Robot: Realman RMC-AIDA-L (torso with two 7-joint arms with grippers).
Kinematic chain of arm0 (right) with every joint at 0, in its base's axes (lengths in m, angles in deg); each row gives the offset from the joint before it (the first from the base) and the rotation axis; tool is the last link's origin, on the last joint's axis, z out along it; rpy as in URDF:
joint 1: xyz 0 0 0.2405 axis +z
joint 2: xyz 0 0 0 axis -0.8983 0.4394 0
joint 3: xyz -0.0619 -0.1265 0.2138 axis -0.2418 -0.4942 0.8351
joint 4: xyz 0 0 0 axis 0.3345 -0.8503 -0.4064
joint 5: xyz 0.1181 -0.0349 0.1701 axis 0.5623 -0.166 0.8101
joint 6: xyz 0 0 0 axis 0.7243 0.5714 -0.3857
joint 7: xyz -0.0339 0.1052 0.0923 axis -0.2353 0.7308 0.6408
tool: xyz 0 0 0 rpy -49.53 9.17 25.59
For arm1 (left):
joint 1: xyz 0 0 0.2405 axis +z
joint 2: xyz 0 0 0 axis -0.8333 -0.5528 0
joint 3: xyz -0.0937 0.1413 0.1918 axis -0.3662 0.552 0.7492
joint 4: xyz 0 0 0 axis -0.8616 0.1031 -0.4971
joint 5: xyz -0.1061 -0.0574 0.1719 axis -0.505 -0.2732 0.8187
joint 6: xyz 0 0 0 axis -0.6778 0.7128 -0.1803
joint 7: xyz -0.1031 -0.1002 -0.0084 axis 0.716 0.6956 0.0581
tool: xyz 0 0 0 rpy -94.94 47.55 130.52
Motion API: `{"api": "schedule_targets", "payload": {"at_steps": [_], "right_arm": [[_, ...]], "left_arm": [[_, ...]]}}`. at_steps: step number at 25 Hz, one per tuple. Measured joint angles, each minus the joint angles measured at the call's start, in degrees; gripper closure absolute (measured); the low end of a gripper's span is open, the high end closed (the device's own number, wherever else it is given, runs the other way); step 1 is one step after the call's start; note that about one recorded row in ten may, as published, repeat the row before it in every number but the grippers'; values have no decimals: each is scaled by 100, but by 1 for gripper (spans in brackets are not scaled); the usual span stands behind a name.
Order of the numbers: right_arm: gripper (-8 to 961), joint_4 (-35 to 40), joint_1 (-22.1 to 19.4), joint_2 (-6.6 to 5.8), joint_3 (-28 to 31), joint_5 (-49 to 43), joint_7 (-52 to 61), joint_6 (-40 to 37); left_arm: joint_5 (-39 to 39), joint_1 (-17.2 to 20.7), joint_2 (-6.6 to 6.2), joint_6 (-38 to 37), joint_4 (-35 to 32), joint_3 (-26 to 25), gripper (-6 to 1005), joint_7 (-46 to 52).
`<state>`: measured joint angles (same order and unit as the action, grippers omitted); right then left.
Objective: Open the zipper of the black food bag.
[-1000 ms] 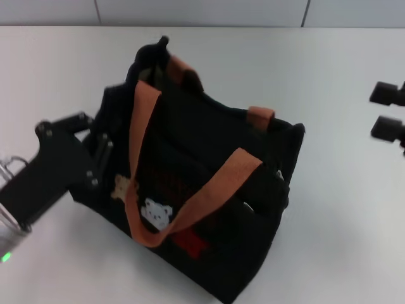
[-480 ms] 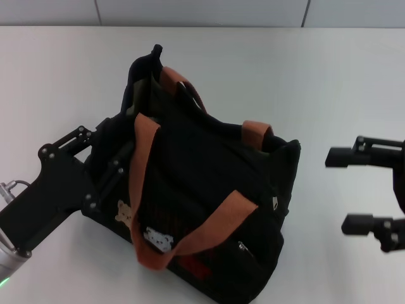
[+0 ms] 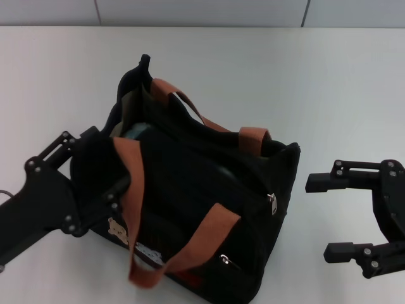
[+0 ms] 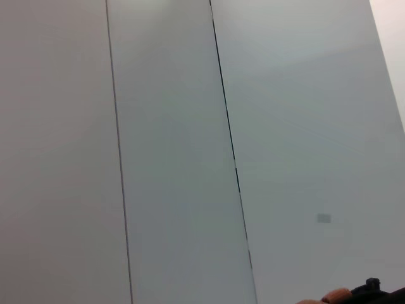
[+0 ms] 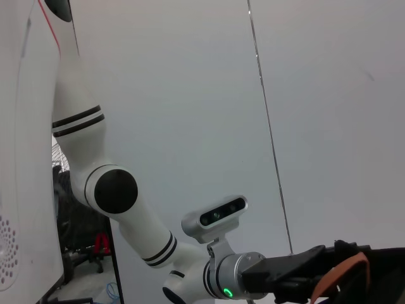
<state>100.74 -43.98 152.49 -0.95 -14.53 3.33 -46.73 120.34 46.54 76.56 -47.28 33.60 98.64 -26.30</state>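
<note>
The right wrist view looks across at the robot's white left arm (image 5: 126,209), banded in black at its joints, with a small camera (image 5: 215,218) mounted at its wrist. Beyond that wrist, the black left gripper (image 5: 297,272) reaches to an orange-brown handle (image 5: 338,275) of the black food bag (image 5: 380,263), close against it, with a pale panelled wall (image 5: 266,95) behind.

Bare tabletop (image 3: 329,95) lies open behind and right of the black food bag (image 3: 209,209); the left gripper (image 3: 95,183) crowds its left end, one orange handle droops over its front, the other lies along its back rim.

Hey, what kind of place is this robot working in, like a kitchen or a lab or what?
Probably a robot lab or test room, not a kitchen: a plain white table holding only a black bag, bare grey wall panels, and the white robot arm in front of them.
</note>
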Motion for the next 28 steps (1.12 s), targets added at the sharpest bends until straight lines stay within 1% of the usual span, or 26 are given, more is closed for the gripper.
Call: {"api": "schedule_targets", "payload": {"at_steps": [2,6,16,28], "right_arm": [[158,-34,30,-1,-2,-3,-19,6],[158,-42,32,-2,-4,-9,-45,6],[158,-55,-8,-2,31,-13,-94,-19],[158,-55,-4,-2,49,-12,-97,8]], "left_arm": [[5,70,-41,-28,-192,46,314,190],[58,86,-92,-71,-250,70,184,324],[148,78,-138,-117,-320,61,184,380],[147,85,-152,-225,-391,48,184,450]]}}
